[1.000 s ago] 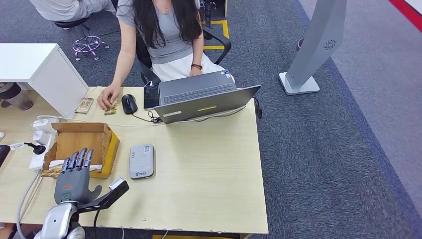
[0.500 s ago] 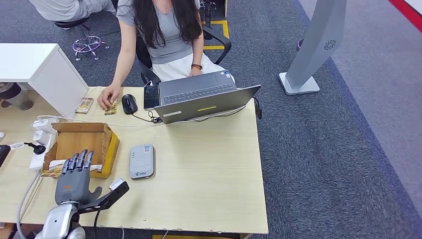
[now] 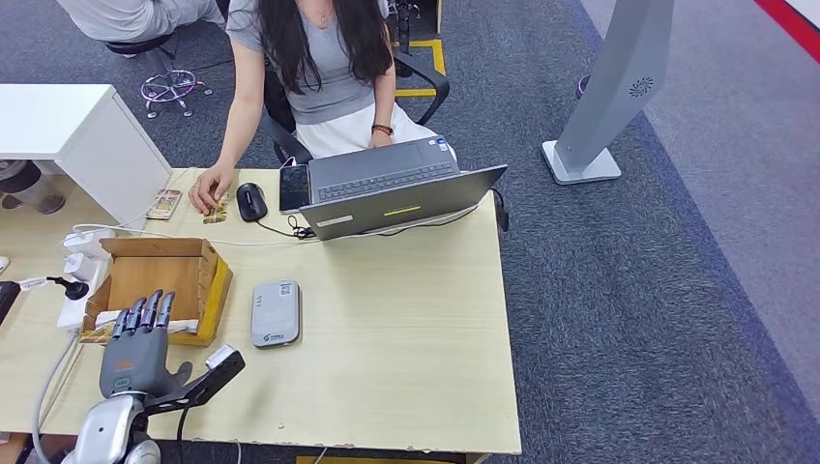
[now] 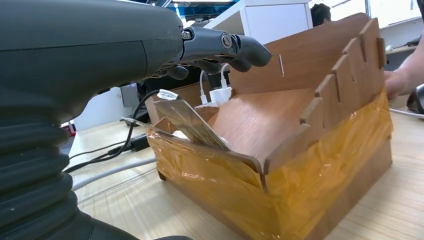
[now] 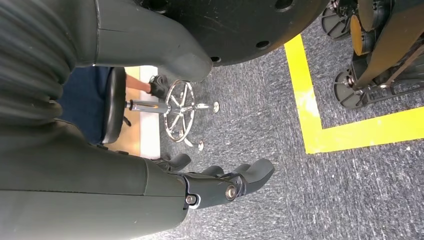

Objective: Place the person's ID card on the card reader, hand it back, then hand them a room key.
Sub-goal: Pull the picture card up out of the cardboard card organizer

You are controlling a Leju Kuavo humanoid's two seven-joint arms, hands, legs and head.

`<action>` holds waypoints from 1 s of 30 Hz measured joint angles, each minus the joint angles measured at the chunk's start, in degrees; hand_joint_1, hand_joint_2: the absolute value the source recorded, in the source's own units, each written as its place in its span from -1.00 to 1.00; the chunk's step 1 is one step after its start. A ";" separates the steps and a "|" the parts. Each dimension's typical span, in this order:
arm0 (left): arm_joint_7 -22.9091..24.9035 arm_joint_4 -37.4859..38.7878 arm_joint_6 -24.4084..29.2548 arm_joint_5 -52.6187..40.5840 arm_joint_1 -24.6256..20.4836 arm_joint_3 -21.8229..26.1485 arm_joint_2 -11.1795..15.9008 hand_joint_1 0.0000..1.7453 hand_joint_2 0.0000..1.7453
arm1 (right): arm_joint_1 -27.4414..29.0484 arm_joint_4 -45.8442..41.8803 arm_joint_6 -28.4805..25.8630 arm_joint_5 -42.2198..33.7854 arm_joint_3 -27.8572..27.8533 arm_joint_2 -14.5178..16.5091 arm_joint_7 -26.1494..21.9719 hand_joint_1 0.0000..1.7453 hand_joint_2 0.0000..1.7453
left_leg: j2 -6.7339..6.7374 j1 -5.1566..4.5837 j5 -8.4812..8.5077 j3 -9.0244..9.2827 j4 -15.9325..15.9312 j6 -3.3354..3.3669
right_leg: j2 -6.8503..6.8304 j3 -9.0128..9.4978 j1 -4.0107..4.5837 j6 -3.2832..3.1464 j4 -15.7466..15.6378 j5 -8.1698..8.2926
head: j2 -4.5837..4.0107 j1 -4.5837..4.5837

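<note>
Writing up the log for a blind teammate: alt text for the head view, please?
The robot's left hand, fingers extended, hovers at the near edge of a wooden box on a pale table. A grey card reader lies right of the box. Across the table a seated person's hand rests on a card, beside an open laptop.

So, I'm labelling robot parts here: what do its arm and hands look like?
The left hand is dark grey with darker segmented fingers, on a silver forearm with a black bracket at the wrist. The right hand is the same dark grey, with round joint pins and a ribbed cover behind.
</note>
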 joint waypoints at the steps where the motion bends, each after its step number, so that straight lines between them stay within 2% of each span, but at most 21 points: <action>1: 0.05 -0.15 -0.04 0.01 0.01 0.27 -0.01 -1.00 1.00 | 0.00 0.00 0.04 -0.02 0.01 -0.02 0.00 -1.00 1.00 | 0.00 0.00 0.00 0.00 0.00 0.00 | 0.00 0.00 0.00 0.00 0.00 0.00 | 0.00 0.01; 30: -0.34 -2.35 -0.45 1.16 0.02 3.27 0.38 -1.00 1.00 | 0.01 0.02 0.21 -0.42 0.07 -0.17 0.00 -1.00 1.00 | 0.00 0.00 0.00 0.00 0.00 0.00 | 0.00 0.00 0.00 0.00 0.00 0.00 | 0.00 0.00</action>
